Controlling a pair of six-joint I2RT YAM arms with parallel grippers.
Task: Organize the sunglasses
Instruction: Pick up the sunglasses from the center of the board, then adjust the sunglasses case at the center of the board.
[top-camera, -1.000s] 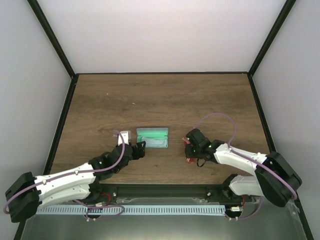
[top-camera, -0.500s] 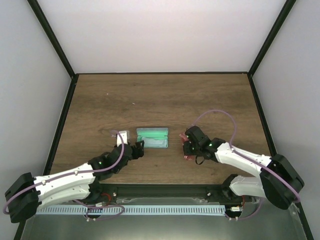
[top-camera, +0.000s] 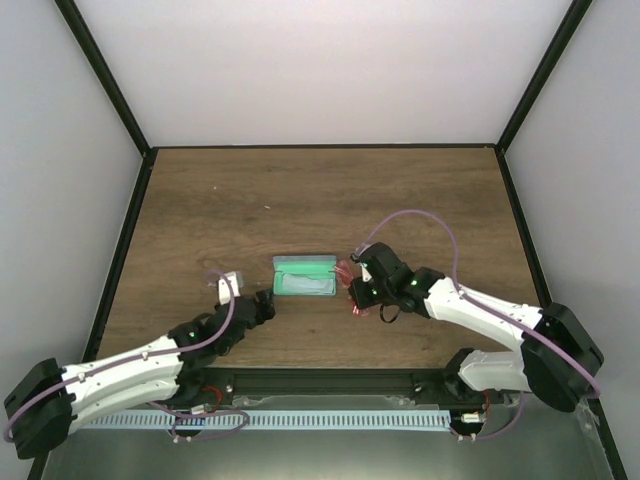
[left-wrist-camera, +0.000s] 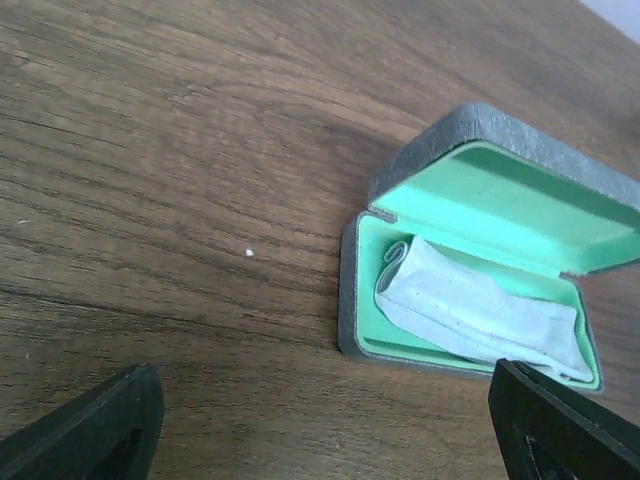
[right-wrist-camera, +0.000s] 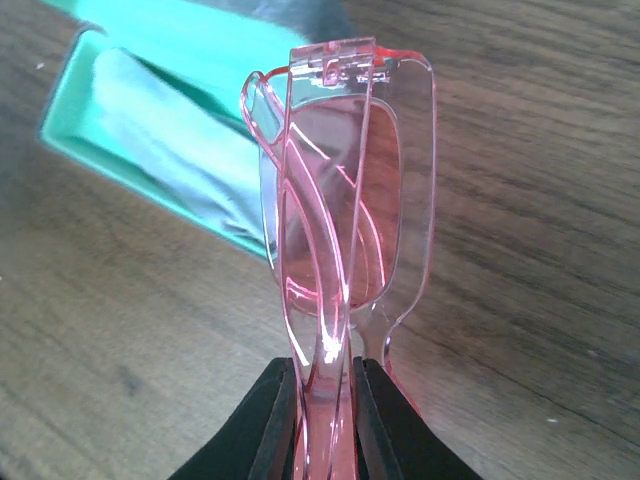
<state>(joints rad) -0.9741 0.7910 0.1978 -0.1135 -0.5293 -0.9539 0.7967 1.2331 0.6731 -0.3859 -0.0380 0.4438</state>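
- The right gripper (right-wrist-camera: 325, 378) is closed on the sunglasses (right-wrist-camera: 345, 220), which are folded and stand upright between its two fingers (pinched at the lower edge).
- The sunglasses are held over the table (top-camera: 300, 190), just beside the right end of the open case (left-wrist-camera: 470, 250).
- A light blue cloth (left-wrist-camera: 480, 310) lies inside the green bottom half of the case.
- The left gripper (left-wrist-camera: 330, 440) has its fingers spread wide apart, near the left end of the case and not touching it.

A dark brown wood-grain worktop (top-camera: 320, 190) sits inside plain white walls (top-camera: 320, 70), with black frame posts (top-camera: 105, 75) rising from its far corners.
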